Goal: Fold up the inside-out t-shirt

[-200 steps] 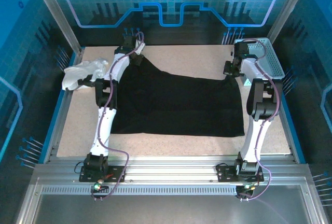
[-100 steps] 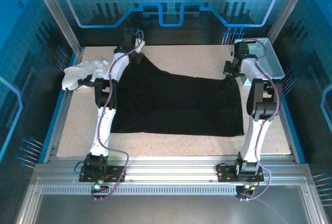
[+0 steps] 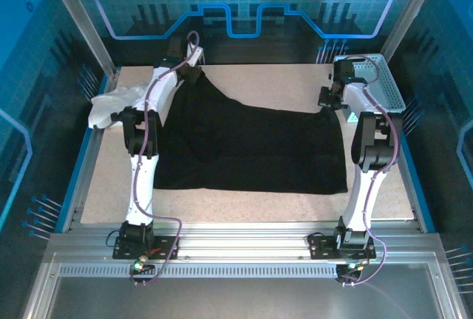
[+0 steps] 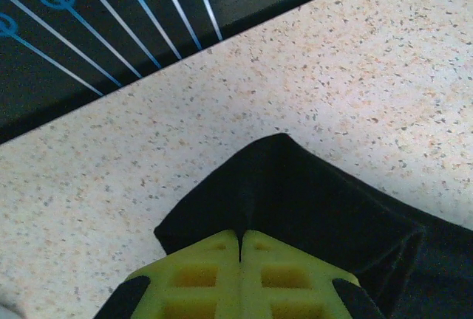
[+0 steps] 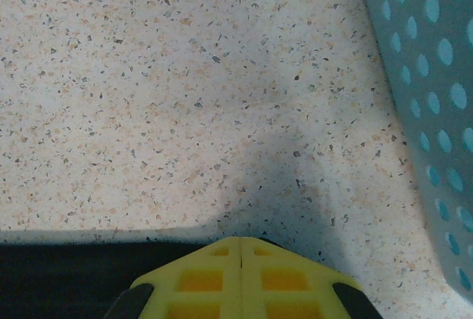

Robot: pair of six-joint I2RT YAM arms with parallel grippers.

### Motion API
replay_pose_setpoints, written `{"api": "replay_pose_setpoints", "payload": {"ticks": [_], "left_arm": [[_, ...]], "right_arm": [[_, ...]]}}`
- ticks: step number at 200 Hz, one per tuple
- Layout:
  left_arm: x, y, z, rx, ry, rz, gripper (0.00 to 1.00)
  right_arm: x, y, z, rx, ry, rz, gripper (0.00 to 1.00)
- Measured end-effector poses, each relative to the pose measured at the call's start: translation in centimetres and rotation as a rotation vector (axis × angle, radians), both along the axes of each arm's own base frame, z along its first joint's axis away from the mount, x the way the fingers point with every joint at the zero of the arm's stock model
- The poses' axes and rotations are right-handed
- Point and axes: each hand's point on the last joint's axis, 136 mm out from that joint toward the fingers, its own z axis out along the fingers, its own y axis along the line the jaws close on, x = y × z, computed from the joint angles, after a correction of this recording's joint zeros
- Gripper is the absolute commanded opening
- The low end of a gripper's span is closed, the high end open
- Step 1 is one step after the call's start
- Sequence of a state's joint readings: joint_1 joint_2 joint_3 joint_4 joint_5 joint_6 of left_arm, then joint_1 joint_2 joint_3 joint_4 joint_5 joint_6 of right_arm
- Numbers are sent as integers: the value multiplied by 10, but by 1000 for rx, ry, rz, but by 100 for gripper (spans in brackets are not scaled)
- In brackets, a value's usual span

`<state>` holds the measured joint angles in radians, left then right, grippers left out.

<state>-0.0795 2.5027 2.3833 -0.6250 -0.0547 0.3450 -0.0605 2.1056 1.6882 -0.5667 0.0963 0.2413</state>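
White garment (image 3: 111, 105) bunched left of left pincer (image 4: 240, 235). Teal perforated basket (image 5: 436, 112) just right of right pincer (image 5: 242, 244). Black t-shirt (image 3: 251, 149) spread on speckled surface (image 3: 259, 83), between and on the near side of both pincers. Each is clamped on a far corner.

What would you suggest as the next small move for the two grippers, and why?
Probably raise both far corners slightly and start drawing them toward the near hem. The left gripper and right gripper each look shut on a far corner of the t-shirt, whose body lies spread flat.
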Motion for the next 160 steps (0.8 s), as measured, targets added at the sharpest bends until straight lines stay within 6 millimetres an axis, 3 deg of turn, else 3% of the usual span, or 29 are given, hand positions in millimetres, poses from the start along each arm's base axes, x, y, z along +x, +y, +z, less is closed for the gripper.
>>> {"api": "replay_pose_setpoints", "payload": {"ticks": [27,64,96,122,160], "left_arm": [[-5,-4,-12,-30,31,0,0],[-4,-8,-12,-76,24,17,0],[-26,-9,-11,-124,51,51,0],[-56,-9,12,-188,39,90,0],[-107,-6,68,-289,-61,163,0]], "right_arm": [[0,0,0,-1,0,2,0],[0,1,1,1,-2,5,0],[-12,4,16,17,-23,13,0],[-31,5,46,20,-72,15,0],[-75,5,79,12,-121,4,0]]}}
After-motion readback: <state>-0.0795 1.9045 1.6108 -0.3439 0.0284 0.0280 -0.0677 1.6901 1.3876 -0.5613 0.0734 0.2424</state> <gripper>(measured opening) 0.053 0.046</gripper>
